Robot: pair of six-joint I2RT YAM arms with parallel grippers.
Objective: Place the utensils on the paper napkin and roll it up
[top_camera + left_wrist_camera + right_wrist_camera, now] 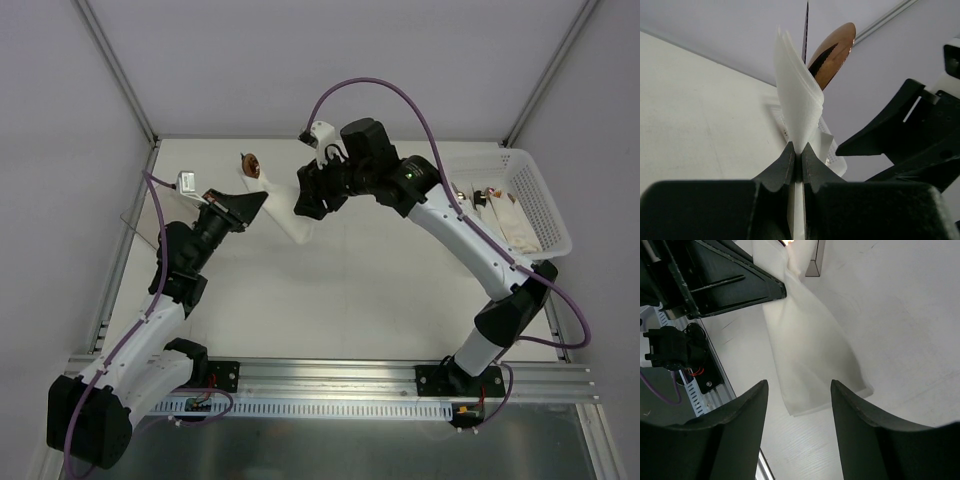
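Table [350,300]: white; both arms reach over it
Basket [545,215]: white, perforated; right side of table
Right gripper [799,387]: fingers wide apart; holds nothing; just beside paper napkin
Left gripper [799,159]: clamped on paper napkin
Paper napkin [800,100]: folded; pinched in left gripper; loose end drapes toward table
Utensils [832,52]: protrude from napkin folds

The top view looks steeply down from above and behind the near edge, taking in the whole pale flat table [330,300]. The left wrist view peers closely along the left gripper [797,150], facing far and right. The right wrist view faces down and near-left past the right gripper [799,385], well above the tabletop. All three share the thin white paper napkin [288,225].
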